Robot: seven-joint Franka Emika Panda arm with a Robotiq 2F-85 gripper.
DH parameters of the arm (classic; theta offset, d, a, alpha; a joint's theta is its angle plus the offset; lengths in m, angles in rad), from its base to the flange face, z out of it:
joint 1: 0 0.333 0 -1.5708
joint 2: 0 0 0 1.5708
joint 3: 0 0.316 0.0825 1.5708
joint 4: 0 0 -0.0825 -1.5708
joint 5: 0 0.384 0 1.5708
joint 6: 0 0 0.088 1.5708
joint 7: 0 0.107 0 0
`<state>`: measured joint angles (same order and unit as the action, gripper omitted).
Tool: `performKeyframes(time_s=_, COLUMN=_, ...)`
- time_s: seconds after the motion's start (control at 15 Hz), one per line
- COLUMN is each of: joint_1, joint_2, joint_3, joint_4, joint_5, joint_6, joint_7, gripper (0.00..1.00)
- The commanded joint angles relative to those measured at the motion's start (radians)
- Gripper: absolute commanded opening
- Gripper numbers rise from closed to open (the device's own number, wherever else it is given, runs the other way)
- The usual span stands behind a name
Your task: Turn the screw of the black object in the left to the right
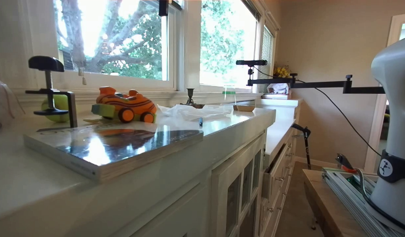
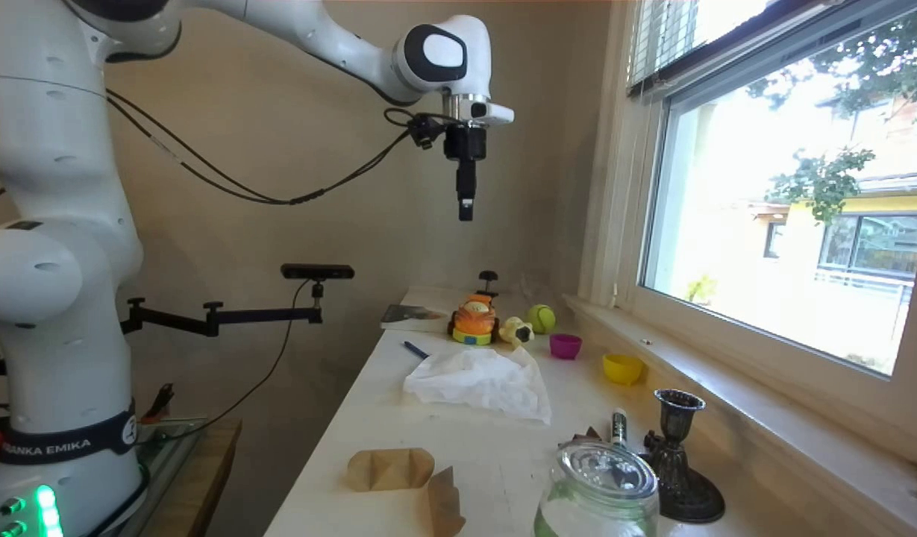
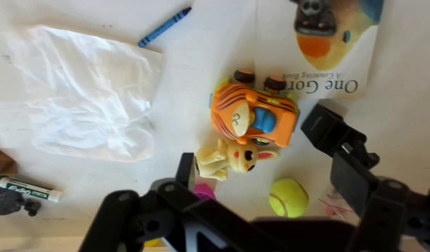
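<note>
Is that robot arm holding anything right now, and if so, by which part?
Nothing is held. The gripper is open in the wrist view, and an exterior view shows it well above the counter.

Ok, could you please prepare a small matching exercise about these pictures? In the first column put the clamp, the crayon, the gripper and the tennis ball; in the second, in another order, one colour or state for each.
Column one
1. clamp
2. crayon
3. gripper
4. tennis ball

Column two
A. open, holding nothing
B. yellow-green and round
C. fitted with an upright screw
D. blue, lying on its side

Right pairs: 1-C, 2-D, 3-A, 4-B
</note>
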<state>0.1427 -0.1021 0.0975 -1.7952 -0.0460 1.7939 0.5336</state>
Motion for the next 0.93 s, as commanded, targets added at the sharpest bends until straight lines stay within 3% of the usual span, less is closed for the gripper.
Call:
performKeyframes(time_s=0.0, joint_1=-0.044, joint_2=-0.155, joint_3=-0.005, joint_4=-0.172, joint_5=-0.055, joint_6=0.042, joint_7=-0.118, gripper=1.00)
performKeyframes(time_s=0.2, joint_1=-0.078, joint_2=-0.229, joint_3=-0.015, joint_4=-0.272, joint_5=-0.060, joint_6=0.124, joint_7=-0.157, gripper=1.00)
performKeyframes(time_s=0.53, joint_1=-0.120, joint_2=-0.289, joint_3=-0.018, joint_4=-0.411, joint_5=-0.007, joint_6=0.277, joint_7=-0.114, gripper=1.00)
performKeyframes(time_s=0.6, joint_1=-0.123, joint_2=-0.235, joint_3=-0.007, joint_4=-0.329, joint_5=-0.026, joint_6=0.210, joint_7=-0.133, gripper=1.00)
performKeyframes(time_s=0.87, joint_1=-0.129, joint_2=-0.253, joint_3=-0.007, joint_4=-0.379, joint_5=-0.024, joint_6=0.251, joint_7=-0.130, gripper=1.00)
